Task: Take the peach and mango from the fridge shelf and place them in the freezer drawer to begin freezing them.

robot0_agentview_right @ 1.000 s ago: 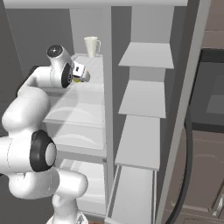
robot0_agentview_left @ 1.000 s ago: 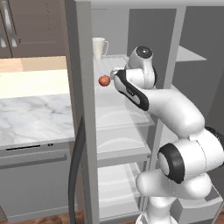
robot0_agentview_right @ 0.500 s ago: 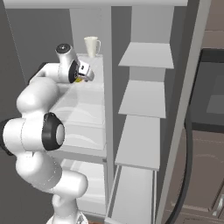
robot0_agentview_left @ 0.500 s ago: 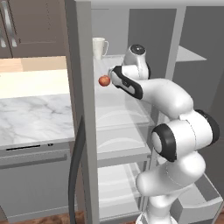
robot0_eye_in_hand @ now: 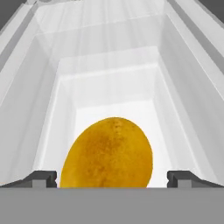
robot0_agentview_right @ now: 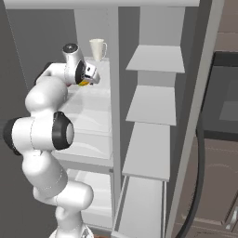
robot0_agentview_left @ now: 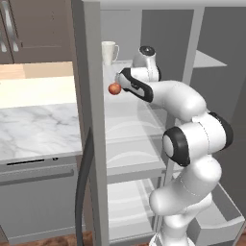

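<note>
Two fruits to go: the spread-open gripper [robot0_eye_in_hand: 112, 178] is hovering around the mango [robot0_eye_in_hand: 107, 153], the peach [robot0_agentview_left: 114, 89] is sitting on the fridge shelf [robot0_agentview_left: 129, 113], nothing's frozen yet.

Above shelf: the fridge shelf [robot0_agentview_left: 126, 115] lies open in front of the arm.
Obstacles: a white mug [robot0_agentview_left: 109, 52] at the back; the peach [robot0_agentview_left: 114, 89] near the front edge.
Gripper: the mango [robot0_eye_in_hand: 107, 154] sits between its spread fingers.
</note>
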